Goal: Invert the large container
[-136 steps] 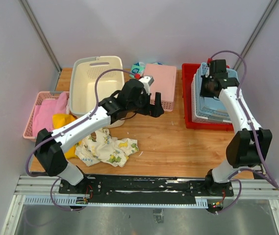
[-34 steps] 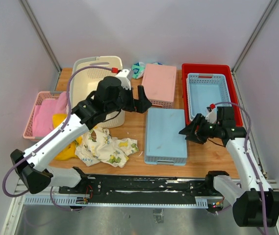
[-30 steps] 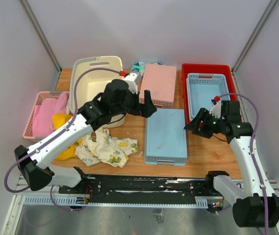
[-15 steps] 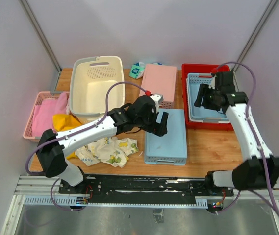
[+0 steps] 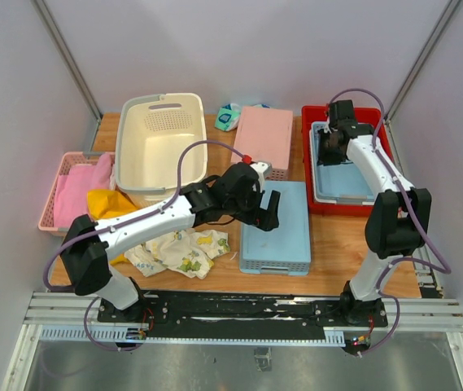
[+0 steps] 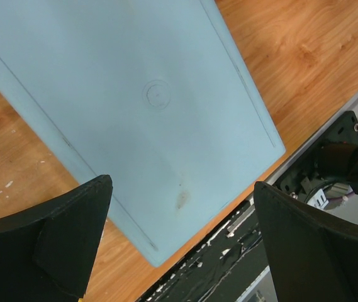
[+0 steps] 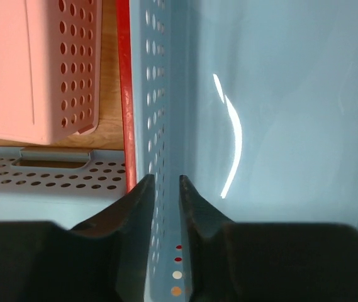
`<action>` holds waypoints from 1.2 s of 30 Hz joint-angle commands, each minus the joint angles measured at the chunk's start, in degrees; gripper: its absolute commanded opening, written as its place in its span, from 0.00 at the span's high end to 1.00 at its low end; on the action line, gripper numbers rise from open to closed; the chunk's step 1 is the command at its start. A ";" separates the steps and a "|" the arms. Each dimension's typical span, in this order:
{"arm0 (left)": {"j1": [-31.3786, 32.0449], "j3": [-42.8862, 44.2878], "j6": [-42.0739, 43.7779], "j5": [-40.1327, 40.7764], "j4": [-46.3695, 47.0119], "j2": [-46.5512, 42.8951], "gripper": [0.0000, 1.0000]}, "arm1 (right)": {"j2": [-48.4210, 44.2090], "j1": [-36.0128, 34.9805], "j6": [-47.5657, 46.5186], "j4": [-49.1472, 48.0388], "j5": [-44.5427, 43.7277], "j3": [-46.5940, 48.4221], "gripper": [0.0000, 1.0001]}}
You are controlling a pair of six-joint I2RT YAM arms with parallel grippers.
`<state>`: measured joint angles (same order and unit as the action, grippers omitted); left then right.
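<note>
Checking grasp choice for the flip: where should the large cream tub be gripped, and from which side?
On the cream tub, I'd pinch the long rim facing the table's middle, from above, one finger inside and one outside. The tub stands upright and open, so that thin wall is exposed. The opposite long side has the pink basket close by, and the open left gripper is nearest.

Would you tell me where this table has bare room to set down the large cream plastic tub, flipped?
The widest bare wood is front right, beside the overturned light-blue lattice basket and before the red plastic tray. A narrow strip separates the cream tub from the overturned pink basket. Front left is crowded with cloths.
</note>
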<state>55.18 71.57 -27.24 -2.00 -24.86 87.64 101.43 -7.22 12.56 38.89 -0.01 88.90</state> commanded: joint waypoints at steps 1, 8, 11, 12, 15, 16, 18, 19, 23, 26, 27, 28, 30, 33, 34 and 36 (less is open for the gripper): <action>1.62 1.91 0.78 -0.77 1.57 0.87 0.01 | 1.21 -0.51 -1.58 1.39 0.69 2.56 0.71; 2.14 3.72 0.86 -1.66 2.41 3.36 0.01 | -0.09 -0.49 -0.80 0.29 3.00 -0.34 0.57; 2.68 4.31 0.96 -2.06 2.80 4.17 0.01 | -1.10 -0.51 -0.36 -0.05 3.29 -1.78 0.57; 2.80 4.49 0.89 -2.11 2.96 4.36 0.01 | -1.78 -0.51 -0.19 -0.16 3.08 -2.34 0.57; 2.92 4.71 0.71 -2.32 3.47 4.50 0.01 | -5.72 -0.51 0.84 -2.03 2.53 -5.10 0.57; 2.91 4.77 0.70 -2.30 3.63 4.43 0.01 | -7.54 -0.55 1.21 -3.11 2.74 -6.38 0.57; 2.92 4.60 0.70 -1.62 3.52 3.86 0.01 | -11.48 -0.57 1.86 -4.29 3.73 -9.24 0.57; 2.92 4.44 0.70 -1.20 3.48 3.41 0.01 | -13.84 -0.62 2.11 -4.91 4.27 -11.13 0.57; 2.90 4.90 1.02 1.33 1.76 1.11 0.01 | -26.46 -0.61 2.98 -5.23 5.44 -19.23 0.56; 2.83 6.30 1.76 3.59 -0.25 -0.62 0.01 | -35.60 -0.77 4.54 -4.36 7.76 -25.98 0.53; 2.71 6.85 1.87 4.94 -0.94 -1.18 0.01 | -38.06 -0.77 5.36 -3.67 9.00 -29.08 0.52; 2.49 7.29 1.93 5.93 -1.69 -1.85 0.01 | -40.53 -0.76 6.19 -2.96 10.42 -31.62 0.51; 1.47 7.96 1.54 7.07 -2.71 -3.40 0.01 | -44.56 -0.77 8.36 -1.67 13.60 -36.21 0.49; -0.94 7.56 0.24 7.83 -3.24 -6.53 0.01 | -50.25 -0.83 11.85 -2.40 18.72 -42.93 0.38; -1.55 7.32 0.04 8.27 -3.26 -7.70 0.01 | -51.71 -0.85 13.35 -3.39 20.20 -44.90 0.36; -2.51 6.96 -0.46 9.90 -3.18 -9.82 0.01 | -53.62 -0.90 15.79 -6.44 23.38 -48.72 0.34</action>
<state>54.94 77.49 -26.83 3.64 -27.14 82.54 51.35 -7.25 21.71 35.16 15.07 46.00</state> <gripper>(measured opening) 0.991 0.640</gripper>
